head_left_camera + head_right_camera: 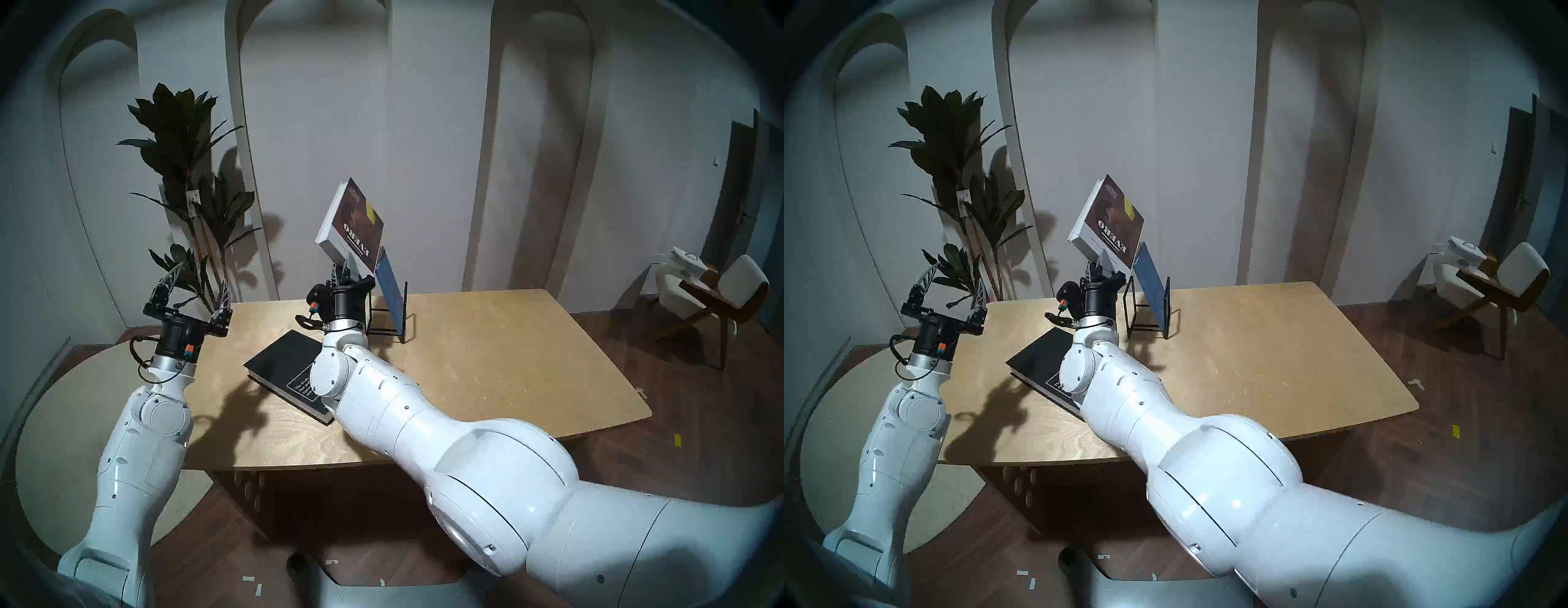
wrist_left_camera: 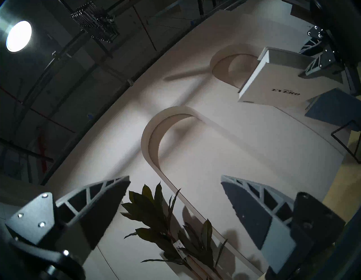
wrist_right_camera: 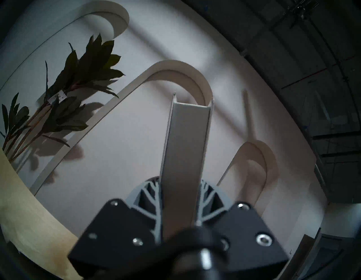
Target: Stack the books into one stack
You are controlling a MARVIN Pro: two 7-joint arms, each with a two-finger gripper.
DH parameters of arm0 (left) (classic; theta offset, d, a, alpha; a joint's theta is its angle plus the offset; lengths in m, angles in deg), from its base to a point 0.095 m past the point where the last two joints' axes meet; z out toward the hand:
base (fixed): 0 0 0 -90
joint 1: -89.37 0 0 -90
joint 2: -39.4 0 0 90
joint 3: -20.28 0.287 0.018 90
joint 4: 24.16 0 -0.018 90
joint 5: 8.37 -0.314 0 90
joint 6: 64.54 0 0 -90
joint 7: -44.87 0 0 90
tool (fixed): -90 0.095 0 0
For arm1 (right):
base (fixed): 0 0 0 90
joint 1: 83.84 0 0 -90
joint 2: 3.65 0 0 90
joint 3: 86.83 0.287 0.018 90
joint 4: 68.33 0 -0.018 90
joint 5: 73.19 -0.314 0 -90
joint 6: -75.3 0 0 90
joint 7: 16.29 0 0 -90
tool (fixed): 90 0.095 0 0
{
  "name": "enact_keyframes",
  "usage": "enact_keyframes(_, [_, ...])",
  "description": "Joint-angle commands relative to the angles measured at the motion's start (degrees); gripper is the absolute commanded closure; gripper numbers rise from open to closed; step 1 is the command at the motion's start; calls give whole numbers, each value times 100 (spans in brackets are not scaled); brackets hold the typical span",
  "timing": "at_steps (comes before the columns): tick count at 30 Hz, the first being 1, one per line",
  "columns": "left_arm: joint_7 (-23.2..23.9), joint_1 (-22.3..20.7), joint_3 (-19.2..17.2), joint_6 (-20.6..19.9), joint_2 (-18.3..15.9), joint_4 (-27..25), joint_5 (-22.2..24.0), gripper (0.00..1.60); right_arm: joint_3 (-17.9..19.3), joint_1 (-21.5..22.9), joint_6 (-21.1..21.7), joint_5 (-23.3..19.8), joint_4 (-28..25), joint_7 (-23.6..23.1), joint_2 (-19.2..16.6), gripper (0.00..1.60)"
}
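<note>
My right gripper (image 1: 348,271) is shut on the lower edge of the brown book (image 1: 353,225) with the white spine and holds it tilted in the air above the table's back. The wrist view shows its page edge (image 3: 185,156) clamped between the fingers. The thin blue book (image 1: 389,293) leans in the black wire rack (image 1: 392,316) just right of it. The large black book (image 1: 288,373) with white text lies flat on the table, partly hidden by my right arm. My left gripper (image 1: 196,282) is open and empty, pointing upward over the table's left edge.
The wooden table (image 1: 509,373) has bare surface to the right of the rack. A tall potted plant (image 1: 186,170) stands behind the table's left corner, close to my left gripper. A chair (image 1: 717,301) stands at the far right.
</note>
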Motion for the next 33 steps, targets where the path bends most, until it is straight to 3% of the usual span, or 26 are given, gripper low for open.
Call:
enact_keyframes(1, [399,151,-119,-394,-57,-554,430,0,-305,141,-400,308,-104,434,103,160])
enact_keyframes(6, [760,309,-187,-765,-86,-860,752,0,-466,-74,-615,325,-436,229,74,160])
enact_keyframes(14, [973,373,-233,-992,-98,-1001,920,0,-764,-450,-691,458,-977,88,25,160])
enact_keyframes(22, [1088,405,-252,-1109,-107,-1065,1012,0,-1010,-898,-445,594,-1552,-192,-250,160])
enact_keyframes(33, [1239,429,-276,-1254,-116,-1141,1125,0,-1019,-1340,170,611,-2284,-686,-797,160])
